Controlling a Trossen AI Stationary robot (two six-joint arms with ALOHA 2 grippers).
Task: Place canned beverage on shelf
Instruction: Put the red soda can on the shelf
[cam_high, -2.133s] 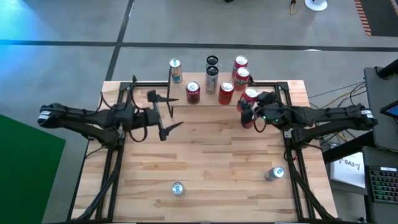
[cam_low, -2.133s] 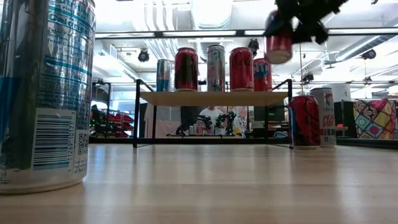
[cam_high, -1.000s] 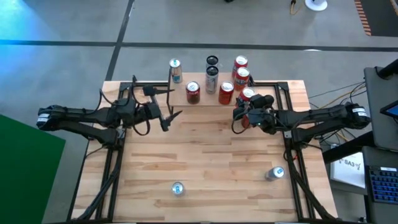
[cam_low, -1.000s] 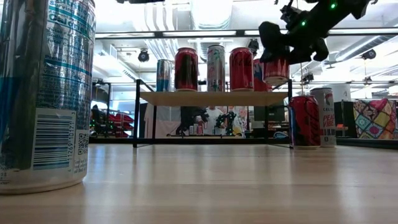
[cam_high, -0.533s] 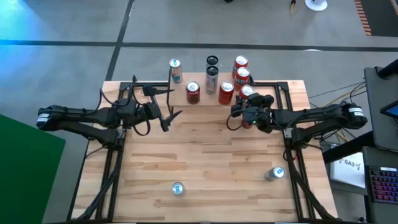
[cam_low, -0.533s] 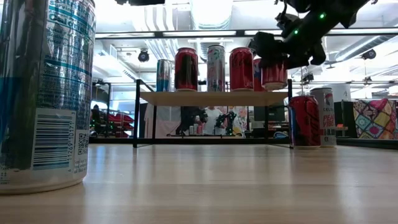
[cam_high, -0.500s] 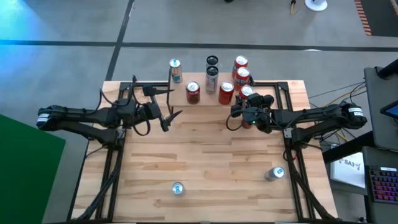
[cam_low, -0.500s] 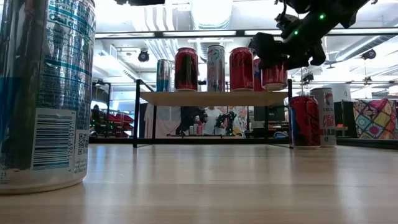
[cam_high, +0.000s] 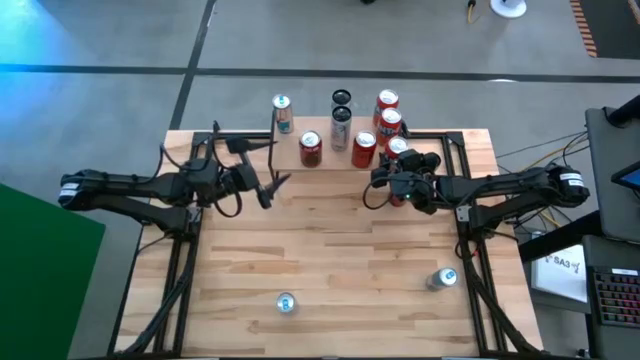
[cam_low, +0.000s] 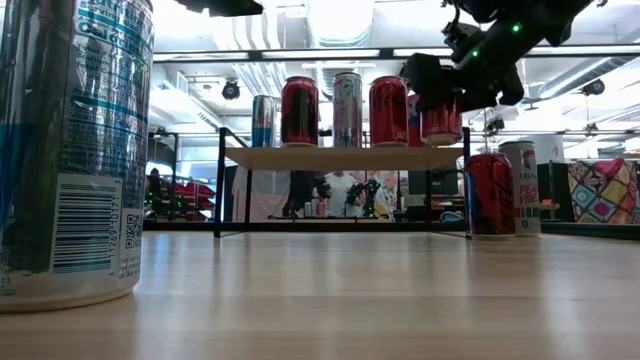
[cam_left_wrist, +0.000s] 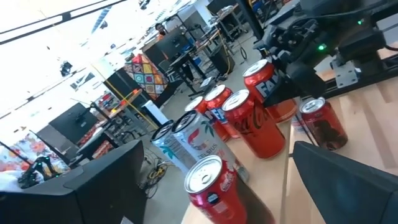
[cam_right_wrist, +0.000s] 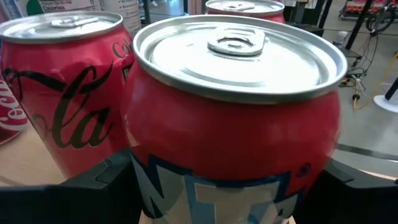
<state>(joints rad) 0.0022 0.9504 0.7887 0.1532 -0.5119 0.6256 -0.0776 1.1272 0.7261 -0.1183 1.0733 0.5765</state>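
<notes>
Seven cans already crowd the shelf, and the right gripper grips an eighth, a red Fanta can, its fingers clamped around the body, at the shelf's right end, base about at plank level. A Coca-Cola can stands just beside it on the shelf. Released before the base sits fully on the plank, it could tip off that end; a sideways nudge could topple its neighbour. Off the shelf's left end, the left gripper hangs spread wide, holding nothing.
</notes>
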